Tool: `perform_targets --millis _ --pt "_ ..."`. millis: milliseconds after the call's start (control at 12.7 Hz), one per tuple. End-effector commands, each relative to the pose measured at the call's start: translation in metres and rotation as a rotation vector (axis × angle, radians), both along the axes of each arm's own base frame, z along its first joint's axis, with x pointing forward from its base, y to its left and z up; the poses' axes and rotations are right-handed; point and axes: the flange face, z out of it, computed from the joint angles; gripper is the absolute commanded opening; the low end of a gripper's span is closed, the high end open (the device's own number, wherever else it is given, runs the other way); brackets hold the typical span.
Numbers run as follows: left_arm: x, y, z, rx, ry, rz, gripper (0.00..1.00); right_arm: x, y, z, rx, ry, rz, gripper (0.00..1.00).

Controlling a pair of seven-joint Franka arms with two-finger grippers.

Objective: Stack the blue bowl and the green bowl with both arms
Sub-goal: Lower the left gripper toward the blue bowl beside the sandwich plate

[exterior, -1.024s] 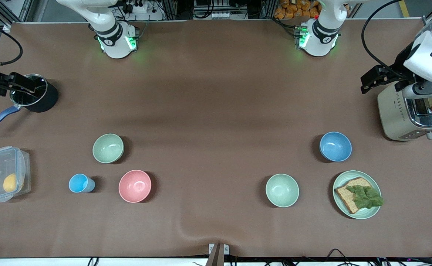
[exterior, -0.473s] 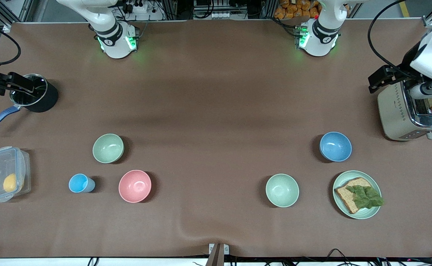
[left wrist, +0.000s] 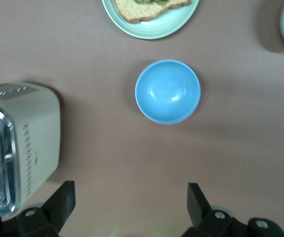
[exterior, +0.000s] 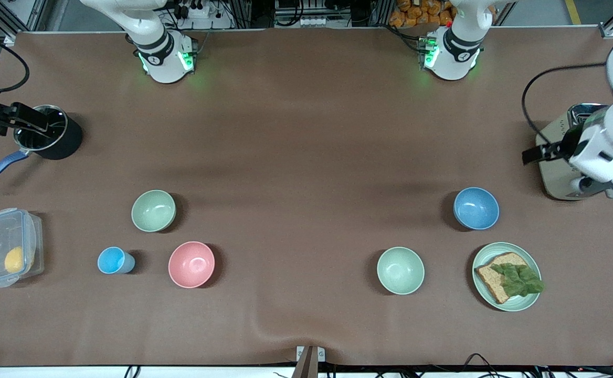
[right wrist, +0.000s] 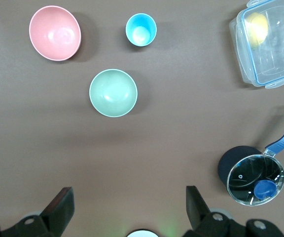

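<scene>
The round, matte medium-blue bowl (exterior: 476, 208) is seen upright on the brown table toward the left arm's end, farther from the front camera than the pale green plate (exterior: 506, 276) that carries a slice of brown bread (exterior: 497, 278) topped with green leaves. The left gripper (left wrist: 130, 207) is held in the air over bare table between the blue bowl (left wrist: 167, 91) and the cream-coloured metal toaster (left wrist: 19, 148), with its two dark fingers spread wide and nothing between them; the bowl is not touched by it and lies a little apart from the fingers.

The round, matte sage-green bowl (exterior: 153, 210) is found toward the right arm's end of the table, farther from the front camera than the round pink bowl (exterior: 191, 264) and the small light-blue cup (exterior: 114, 260). The right gripper (right wrist: 128, 207) is held above the table near a black saucepan with a blue handle (exterior: 49, 139), its fingers also spread wide and empty; the green bowl (right wrist: 113, 93) lies well apart from it. A clear plastic box with a yellow item inside (exterior: 7, 254) is seen near the table's edge at that end. A second, paler mint-green bowl (exterior: 400, 270) is placed beside the plate, nearer to the front camera than the blue bowl.
</scene>
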Motion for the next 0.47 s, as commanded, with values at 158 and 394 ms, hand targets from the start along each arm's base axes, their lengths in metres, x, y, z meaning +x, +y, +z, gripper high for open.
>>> perform_targets --millis 158,394 --pt "-0.025 0.035 -0.127 -0.005 -0.086 0.025 1.0 0.009 -0.004 -0.023 -0.004 0.033 0.005 1.0" --pt "-0.02 0.049 -0.194 -0.034 -0.033 0.049 1.0 0.028 -0.018 -0.09 0.02 0.117 -0.021 1.0"
